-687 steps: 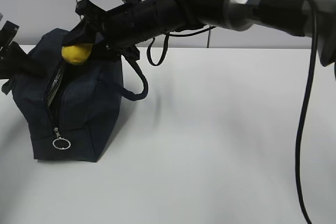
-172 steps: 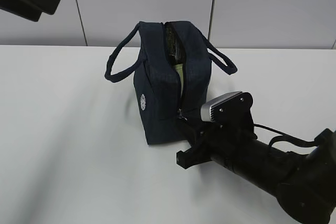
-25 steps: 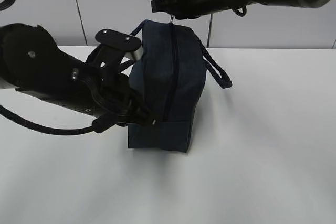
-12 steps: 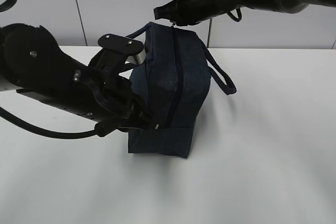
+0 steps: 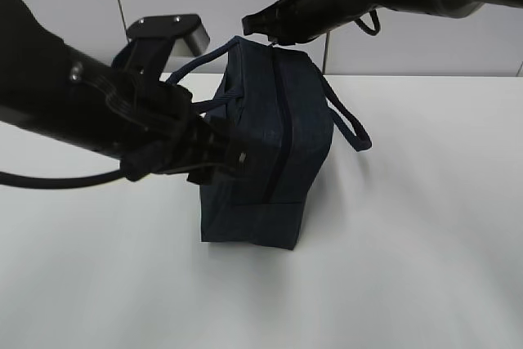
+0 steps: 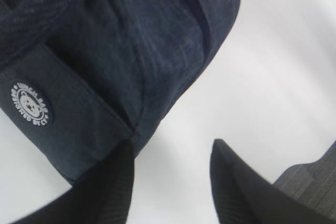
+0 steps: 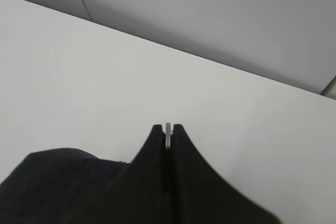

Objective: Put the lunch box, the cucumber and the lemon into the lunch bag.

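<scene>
At the front of the white table [image 5: 392,226], the left arm fills the near left, its claw [image 5: 216,161] open and moving in front of the lunch bag [image 5: 261,153]. In the left wrist view the left claw [image 6: 170,169] has its two dark fingers spread apart with bare table between them, the bag's lower corner behind one finger, and a round white logo [image 6: 31,104] showing on the bag's side panel. The bag stands upright mid-table, its zipper line [image 5: 276,120] running up the end face and looking closed, with a loop handle [image 5: 350,124] hanging on the right. Farther back and above, the right claw [image 5: 274,34] is pinched together on a thin silver piece [image 7: 168,128], likely the zipper pull, at the bag's top end. The lunch box, cucumber and lemon are nowhere visible, so presumably they are inside, and the task seems nearly finished.
</scene>
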{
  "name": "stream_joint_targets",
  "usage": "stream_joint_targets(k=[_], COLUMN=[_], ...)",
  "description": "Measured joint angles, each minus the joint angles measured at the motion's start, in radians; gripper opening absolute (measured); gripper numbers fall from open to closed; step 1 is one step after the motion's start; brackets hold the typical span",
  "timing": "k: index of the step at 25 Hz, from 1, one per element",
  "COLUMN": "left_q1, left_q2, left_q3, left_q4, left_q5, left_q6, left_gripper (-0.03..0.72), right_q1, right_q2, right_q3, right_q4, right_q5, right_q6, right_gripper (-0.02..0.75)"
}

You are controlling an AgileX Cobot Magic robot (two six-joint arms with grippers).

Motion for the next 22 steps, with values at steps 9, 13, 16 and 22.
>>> stream_joint_targets(k=[9, 13, 16, 22], left_q1=[0.182, 0.252, 0.258, 0.258], left_q2=[-0.004, 0.072, 0.128, 0.246], left_q3=[-0.194, -0.295, -0.377, -0.524], left_q4=[-0.099, -0.13, -0.132, -0.136], left_q5=[0.161, 0.271, 0.33, 0.4], left_q6=[-0.031, -0.033, -0.033, -0.033], left_gripper=[0.39, 0.391, 0.392, 0.392], right_q1=[0.0, 0.0, 0.0, 0.0], right_q2=[-0.001, -0.001, -0.001, -0.001], right_q3=[0.0, 0.0, 0.0, -0.001], right_q4=[0.0, 0.0, 0.0, 0.002], right_q5=[0.023, 0.029, 0.032, 0.043], right_q6=[0.0, 0.0, 0.0, 0.0], right_gripper=[0.0, 0.0, 0.0, 0.0])
